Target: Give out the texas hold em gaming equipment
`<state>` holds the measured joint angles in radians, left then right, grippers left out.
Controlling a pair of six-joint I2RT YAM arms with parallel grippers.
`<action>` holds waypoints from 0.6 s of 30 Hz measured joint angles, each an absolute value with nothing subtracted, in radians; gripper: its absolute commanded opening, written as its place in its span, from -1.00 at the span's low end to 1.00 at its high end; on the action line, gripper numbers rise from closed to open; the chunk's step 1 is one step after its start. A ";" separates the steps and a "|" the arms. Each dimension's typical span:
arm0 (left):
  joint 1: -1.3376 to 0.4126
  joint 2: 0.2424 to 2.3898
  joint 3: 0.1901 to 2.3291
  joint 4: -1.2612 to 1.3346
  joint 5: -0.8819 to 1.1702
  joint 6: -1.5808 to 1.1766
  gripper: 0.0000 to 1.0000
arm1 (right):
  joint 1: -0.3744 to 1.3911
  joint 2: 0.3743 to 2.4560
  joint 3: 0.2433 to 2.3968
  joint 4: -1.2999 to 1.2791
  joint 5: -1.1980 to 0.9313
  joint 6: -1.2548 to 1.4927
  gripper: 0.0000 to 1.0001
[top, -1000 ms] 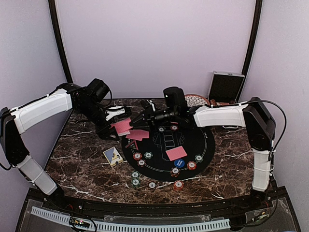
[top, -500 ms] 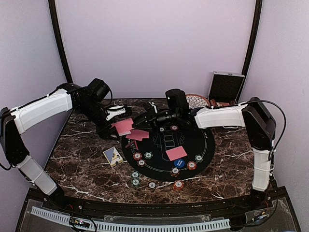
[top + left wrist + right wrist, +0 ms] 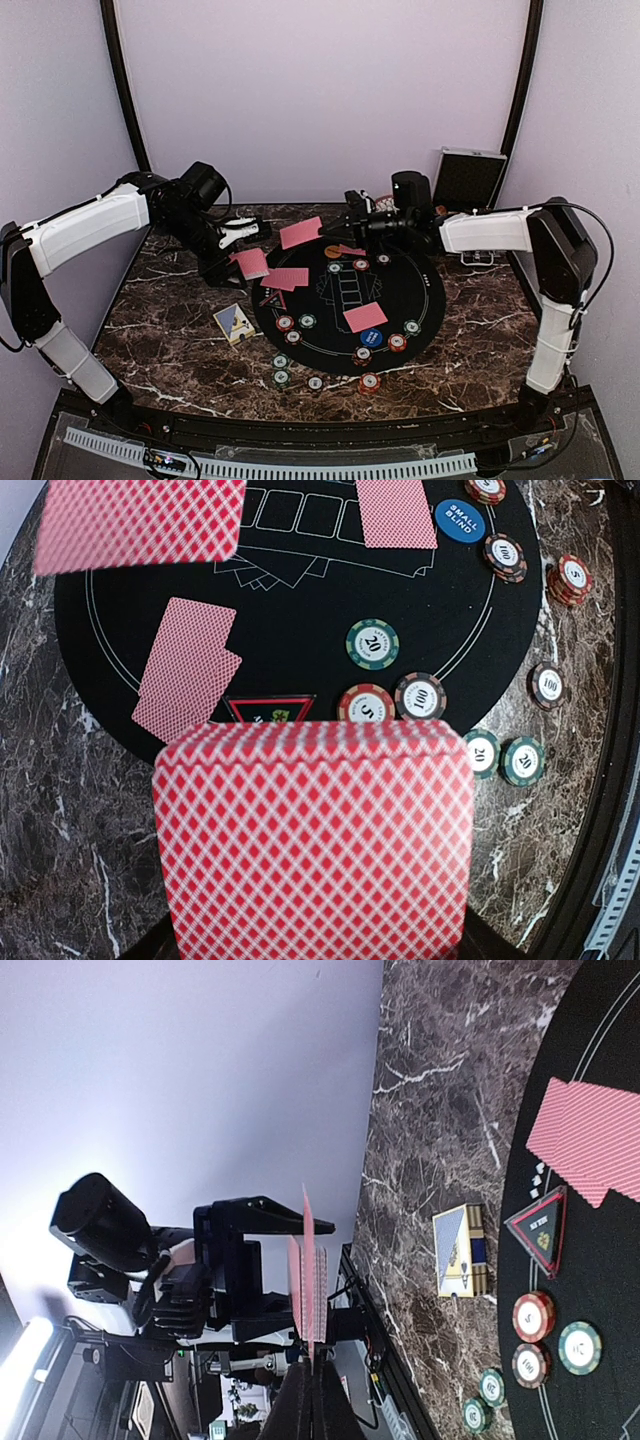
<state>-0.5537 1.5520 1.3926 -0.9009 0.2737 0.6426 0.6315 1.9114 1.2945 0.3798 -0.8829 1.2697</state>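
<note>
- The black mat (image 3: 410,290) is taken as reference; 2 face-down cards (image 3: 185,675) are laid at its left edge; a further face-down card (image 3: 365,317) is laid toward its front; the blue button (image 3: 459,521) and the chips (image 3: 286,323) are set out along its front rim.
- The left gripper (image 3: 240,265) is found clamped on the deck (image 3: 315,840), just off the mat's left edge.
- The right gripper (image 3: 332,230) is pinched tight on 1 card (image 3: 300,232), held above the mat's far-left rim; not yet laid.
- Dealing is judged partly done; the printed board slots (image 3: 300,512) are left unfilled.
</note>
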 measured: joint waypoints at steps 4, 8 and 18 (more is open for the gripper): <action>-0.554 1.552 1.393 -0.902 0.272 0.643 -1.00 | 0.554 1.902 1.289 0.358 -0.887 1.232 -1.00; -0.554 1.552 1.393 -0.907 0.272 0.643 -1.00 | 0.469 1.905 1.301 0.268 -0.887 1.163 -1.00; -0.554 1.552 1.393 -0.916 0.272 0.643 -1.00 | 0.339 2.091 1.510 0.031 -0.844 0.960 -1.00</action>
